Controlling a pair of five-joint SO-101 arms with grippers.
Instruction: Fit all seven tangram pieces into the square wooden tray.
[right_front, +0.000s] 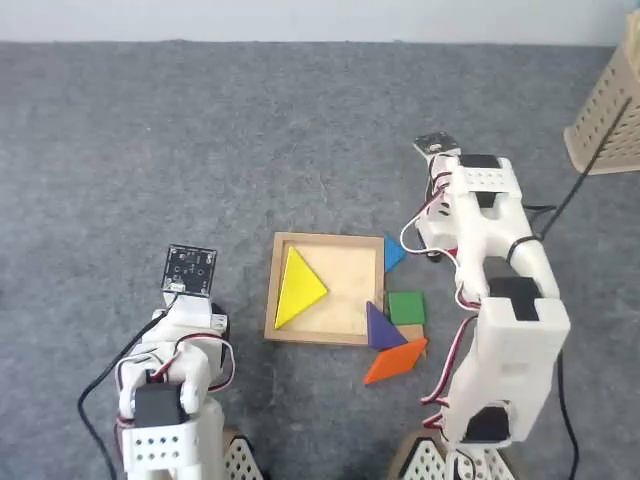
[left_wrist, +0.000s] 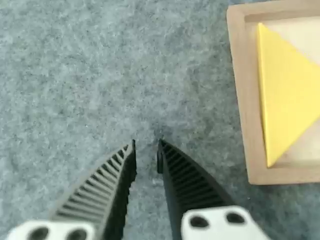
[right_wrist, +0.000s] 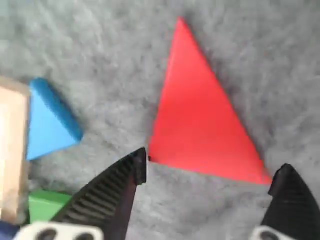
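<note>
Left arm (right_front: 175, 385) sits at the near-left of the grey carpet (right_front: 200, 150), off to the side of the square wooden tray (right_front: 271, 290). Left gripper (left_wrist: 146, 147) hangs low over bare carpet w/ fingers nearly together, just a slim gap, nothing between them. Tray rim (left_wrist: 240, 90) lies near it but apart.

Inside the tray: one piece only, the big yellow triangle (right_front: 297, 287), flat, long edge along the tray's left wall, point aimed at the middle. Left wrist view has the same yellow triangle (left_wrist: 287, 90) snug vs. that wall.

Right arm (right_front: 495, 280) stretches along the tray's right side. Right gripper (right_wrist: 214, 165) is spread wide, fingers apart, straddling one edge of the red triangle (right_wrist: 202, 115). One fingertip (right_wrist: 140, 162) is right by a corner of the red, the other by the far corner; can't tell if either touches. Red lies flat on carpet, outside the tray.

Blue triangle (right_front: 393, 254) sits up against the tray's right rim near the top corner; in the wrist view the blue triangle (right_wrist: 47, 120) touches the tray edge (right_wrist: 11, 150). Green square (right_front: 406, 307) is just right of the tray, below blue, also seen as green square (right_wrist: 45, 206). Purple triangle (right_front: 383, 328) sits at the tray's lower-right corner, touching the rim. Orange parallelogram (right_front: 395, 361) lies below purple, touching it.

Beige perforated box (right_front: 605, 110) stands far right.
</note>
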